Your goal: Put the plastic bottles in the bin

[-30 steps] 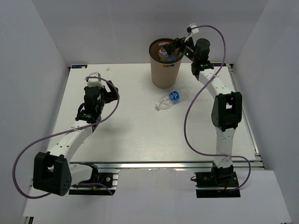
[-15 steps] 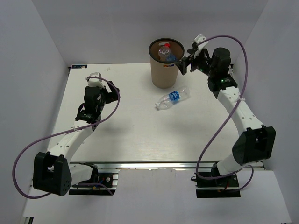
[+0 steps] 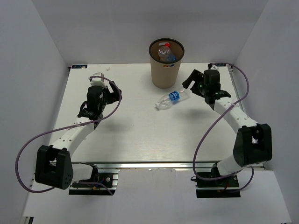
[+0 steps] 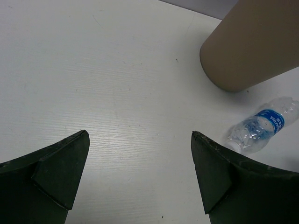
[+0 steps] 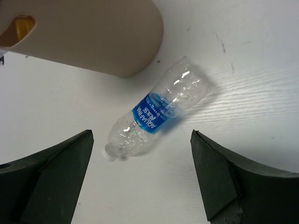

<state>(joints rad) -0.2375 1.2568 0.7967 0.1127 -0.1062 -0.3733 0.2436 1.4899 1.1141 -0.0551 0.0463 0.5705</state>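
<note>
A clear plastic bottle with a blue label lies on its side on the white table, just in front and to the right of the tan bin. Inside the bin I see a clear bottle with a red cap. My right gripper hangs open well above the table to the right of the blue-label bottle, empty. My left gripper is open and empty over the left half of the table, pointing toward the bin.
The white table is enclosed by grey walls on three sides. The bin's slot handle cut-out faces the right wrist camera. Purple cables loop from both arms.
My right arm has pulled back from above the bin's rim, swung right and come down beside the blue-label bottle. The left arm shifted only slightly.
</note>
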